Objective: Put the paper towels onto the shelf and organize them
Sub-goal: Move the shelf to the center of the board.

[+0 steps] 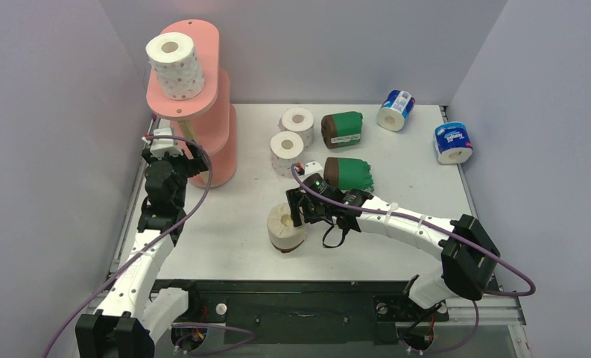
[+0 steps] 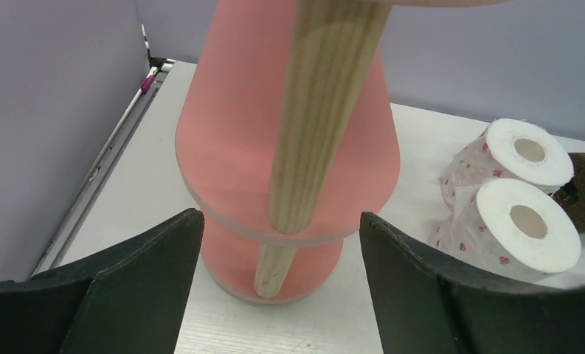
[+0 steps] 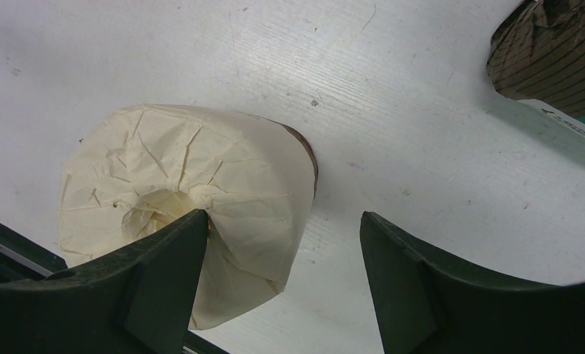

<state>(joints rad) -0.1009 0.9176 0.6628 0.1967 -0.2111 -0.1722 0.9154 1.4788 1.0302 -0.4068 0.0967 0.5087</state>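
Observation:
The salmon-pink shelf stands at the back left, with one red-dotted white roll upright on its top board. My left gripper is open and empty, right in front of the shelf's near end and its wooden post. On the table lie two more dotted rolls, two green-wrapped rolls and two blue-white rolls. My right gripper is open over the cream roll. Its left fingertip touches the roll's top, and the right finger is clear of it.
Grey walls close in the table on the left, back and right. The two dotted rolls sit just right of the shelf. A green-wrapped roll's brown end lies close behind my right gripper. The table's near edge is just below the cream roll.

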